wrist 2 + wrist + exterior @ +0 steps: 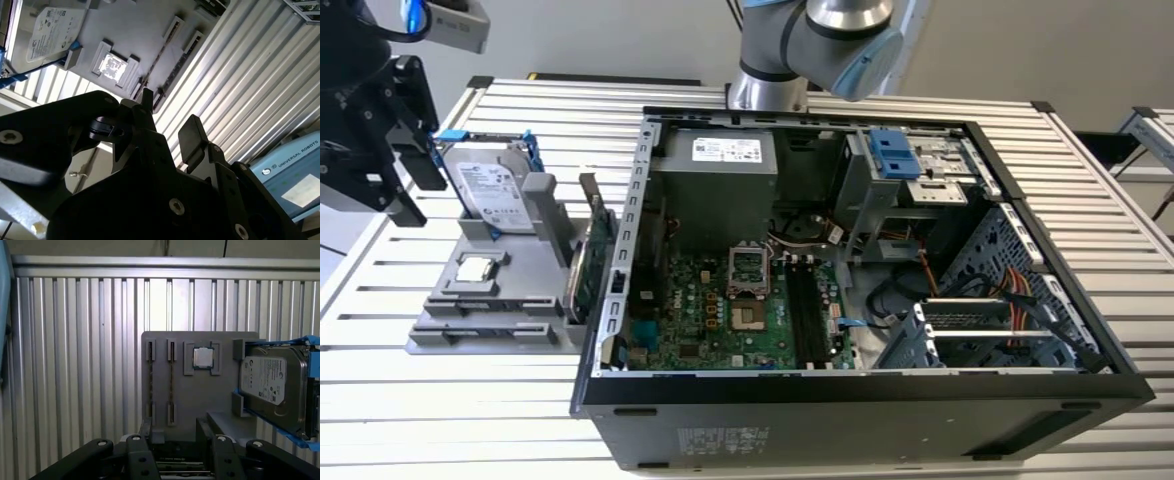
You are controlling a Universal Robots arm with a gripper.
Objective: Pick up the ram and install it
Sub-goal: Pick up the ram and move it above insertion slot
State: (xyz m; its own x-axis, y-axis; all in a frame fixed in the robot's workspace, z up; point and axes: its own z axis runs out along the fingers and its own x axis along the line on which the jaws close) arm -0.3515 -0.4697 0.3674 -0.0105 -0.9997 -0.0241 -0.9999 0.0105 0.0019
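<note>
- We judge the step in hand to be the approach for the pick. The black two-fingered claw (175, 434) hangs over the grey moulded parts tray (195, 405), clear of it. Its fingers (145, 432) stand apart with nothing between them.
- The ram (171, 385), a thin narrow circuit-board stick seen edge-on, stands in a slim slot of that tray. It is just beside the small square silver processor chip (203, 358) and close to the computer case.
- A twin slot (151, 385) runs alongside (whether it holds a stick too, we cannot tell).
- The silver hard drive with blue rails (272, 385) sits at the tray's far side from the ram. The tray itself rests on the ribbed aluminium worktop (75, 365).
- In the first wrist view the gap between the fingers lines up roughly with the ram's slot, so we take the lateral aiming to be close.
- As we judge it, the pick calls for a straight descent with the fingers straddling the thin edge squarely, clear of the slot's end blocks, and a light, even squeeze.
- Nothing of the install is done. In the exterior view the long black memory sockets (803, 312) on the green motherboard (720, 320) in the open black tower case (854, 420) show no stick.
</note>
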